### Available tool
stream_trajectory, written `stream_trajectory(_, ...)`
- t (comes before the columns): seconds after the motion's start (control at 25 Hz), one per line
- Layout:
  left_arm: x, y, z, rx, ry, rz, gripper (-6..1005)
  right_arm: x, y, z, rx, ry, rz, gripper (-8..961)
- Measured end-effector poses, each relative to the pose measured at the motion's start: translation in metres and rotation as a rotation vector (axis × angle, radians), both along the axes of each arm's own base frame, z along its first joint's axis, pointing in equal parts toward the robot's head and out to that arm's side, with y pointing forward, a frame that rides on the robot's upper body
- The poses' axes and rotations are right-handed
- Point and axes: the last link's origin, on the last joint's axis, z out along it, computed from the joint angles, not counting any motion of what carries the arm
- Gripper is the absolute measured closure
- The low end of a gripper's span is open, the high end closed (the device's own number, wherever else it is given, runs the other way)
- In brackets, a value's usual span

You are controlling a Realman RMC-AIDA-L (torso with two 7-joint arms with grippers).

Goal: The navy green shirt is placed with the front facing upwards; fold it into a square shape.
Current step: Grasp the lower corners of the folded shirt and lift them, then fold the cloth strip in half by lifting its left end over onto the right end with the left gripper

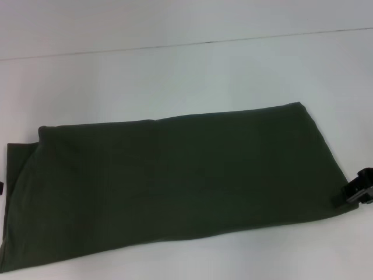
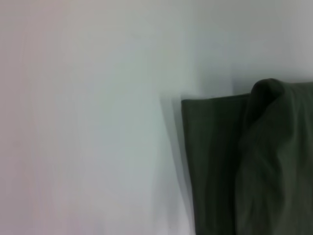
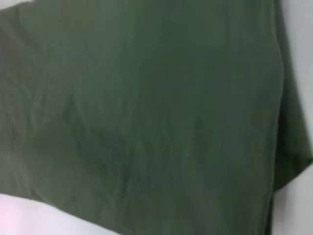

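While the dark olive-green cotton shirt (image 1: 175, 186) lies across the white table (image 1: 175, 70) as a long band with no lettering showing, we judge it already folded lengthwise, awaiting a crosswise fold into a square. Our right gripper (image 1: 356, 189) sits just beside the shirt's right end. We cannot tell how its fingers stand, and our left gripper is barely in view.

Right pincer (image 1: 356, 191): only a dark, blocky part of it shows at the right edge of the head view, low down, near the counter surface; whether its fingers are apart or closed is not discernible. Left pincer (image 1: 1, 188): a dark sliver at the left edge of the head view, at about mid-height, state not readable.
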Motion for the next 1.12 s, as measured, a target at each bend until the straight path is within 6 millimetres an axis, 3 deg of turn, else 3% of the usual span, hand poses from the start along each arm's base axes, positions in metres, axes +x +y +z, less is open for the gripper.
stream_trajectory(0.4,0.002,0.003,0.001,0.003,0.003,-0.009,247,0.001,0.007,0.054,0.153,-0.025,-0.023,445)
stream_trajectory(0.64,0.004,0.005,0.004,0.018,-0.009,-0.013,247,-0.018,0.020,0.056,0.307,0.192,0.118,316)
stream_trajectory(0.88,0.003,0.003,0.005,0.007,-0.012,0.022,246,-0.030,0.031,0.043,0.344,0.284,0.184,321)
stream_trajectory(1.12,-0.006,-0.005,-0.013,-0.027,-0.040,0.071,247,-0.040,0.036,0.040,0.382,0.345,0.219,326)
